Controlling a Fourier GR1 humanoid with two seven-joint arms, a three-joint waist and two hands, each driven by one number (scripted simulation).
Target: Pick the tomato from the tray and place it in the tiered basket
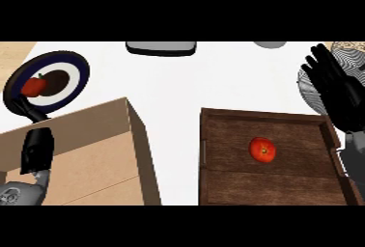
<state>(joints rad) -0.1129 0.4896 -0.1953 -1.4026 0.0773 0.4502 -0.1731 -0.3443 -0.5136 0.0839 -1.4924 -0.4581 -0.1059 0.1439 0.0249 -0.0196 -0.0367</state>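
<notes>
A red tomato [262, 149] lies near the middle of a dark wooden tray [228, 178] at the lower right. The tiered basket [71, 62], round with a dark blue rim and a black frame, stands at the upper left and holds a red vegetable [34, 86] with a green stem. My right hand [333, 89] is open at the right edge, fingers up, beyond the tray's far right corner and apart from the tomato. My left hand [37, 149] shows edge-on at the lower left, fingers straight, just below the basket and holding nothing.
A tan box fills the lower left between the basket and the tray. A dark grey object [160, 47] and a grey one [269, 44] sit at the far edge. A patterned round dish [351, 50] lies behind my right hand.
</notes>
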